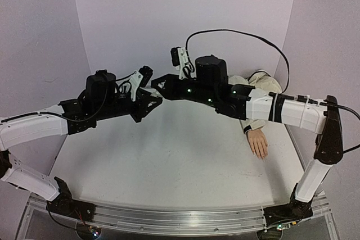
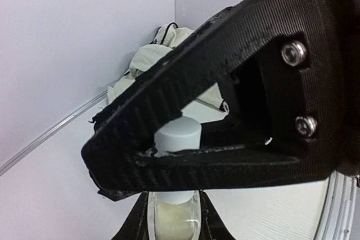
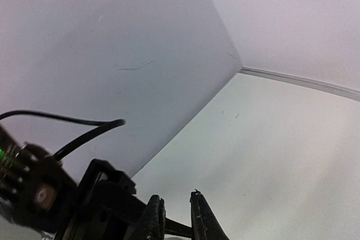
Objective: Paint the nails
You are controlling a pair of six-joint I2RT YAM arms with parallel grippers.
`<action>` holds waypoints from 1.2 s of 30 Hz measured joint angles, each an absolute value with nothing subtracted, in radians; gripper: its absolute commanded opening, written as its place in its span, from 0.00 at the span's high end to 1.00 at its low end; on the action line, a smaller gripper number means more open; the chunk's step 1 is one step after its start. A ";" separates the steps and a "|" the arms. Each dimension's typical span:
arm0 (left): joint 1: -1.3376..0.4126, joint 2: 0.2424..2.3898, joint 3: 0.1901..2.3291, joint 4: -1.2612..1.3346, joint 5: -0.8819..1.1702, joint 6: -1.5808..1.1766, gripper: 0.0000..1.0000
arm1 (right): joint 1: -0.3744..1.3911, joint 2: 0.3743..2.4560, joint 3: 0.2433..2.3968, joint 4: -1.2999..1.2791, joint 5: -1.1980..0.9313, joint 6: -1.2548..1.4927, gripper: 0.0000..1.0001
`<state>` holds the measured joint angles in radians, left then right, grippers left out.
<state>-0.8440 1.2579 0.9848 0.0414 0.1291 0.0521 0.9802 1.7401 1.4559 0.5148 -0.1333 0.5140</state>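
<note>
A peach mannequin hand (image 1: 259, 141) in a beige sleeve (image 1: 262, 81) lies at the table's right, fingers toward me; its nails are too small to make out. Both grippers meet above the middle of the table, well left of the hand. My left gripper (image 1: 147, 100) (image 2: 174, 209) is shut on a tiny clear bottle (image 2: 173, 220) of pale liquid. The bottle's white cap (image 2: 178, 133) sticks up between the black fingers of my right gripper (image 1: 160, 85) (image 3: 175, 214), which is shut on it. In the right wrist view the cap is hidden.
Lilac backdrop walls close in the table at the back and on both sides. The right forearm (image 1: 292, 111) passes over the sleeve. A black cable (image 1: 242, 35) loops above the right wrist. An aluminium rail (image 1: 180, 218) runs along the near edge.
</note>
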 measured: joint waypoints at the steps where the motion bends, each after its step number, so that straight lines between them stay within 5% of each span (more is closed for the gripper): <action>1: -0.847 1.258 0.984 0.041 0.095 0.059 1.00 | 0.996 1.753 1.484 0.484 -0.068 0.520 1.00; 8: -0.872 1.258 0.979 0.046 -0.004 0.099 1.00 | 1.069 1.789 1.589 0.339 0.203 0.560 0.95; 10: -0.874 1.258 0.973 0.049 -0.001 0.107 1.00 | 1.074 1.788 1.592 0.321 0.216 0.556 0.60; 13: -0.870 1.258 0.962 0.060 0.009 0.107 1.00 | 1.074 1.786 1.591 0.291 0.171 0.524 0.29; 17: -0.844 1.257 0.947 0.065 0.113 0.096 1.00 | 1.053 1.721 1.520 0.284 0.024 0.436 0.08; 21: -0.802 1.257 0.947 0.070 0.370 0.050 1.00 | 0.947 1.594 1.418 0.297 -0.247 0.376 0.07; 27: -0.758 1.288 0.995 0.072 0.826 -0.042 1.00 | 0.836 1.505 1.341 0.406 -0.599 0.334 0.22; 36: -0.761 1.320 1.062 0.096 1.117 -0.123 1.00 | 0.861 1.552 1.304 0.565 -0.888 0.364 0.45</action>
<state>-0.7612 1.3201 1.0622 0.0959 1.1168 -0.1230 0.8608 1.5524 1.3037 0.5652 -0.8883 0.3645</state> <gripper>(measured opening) 0.208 0.639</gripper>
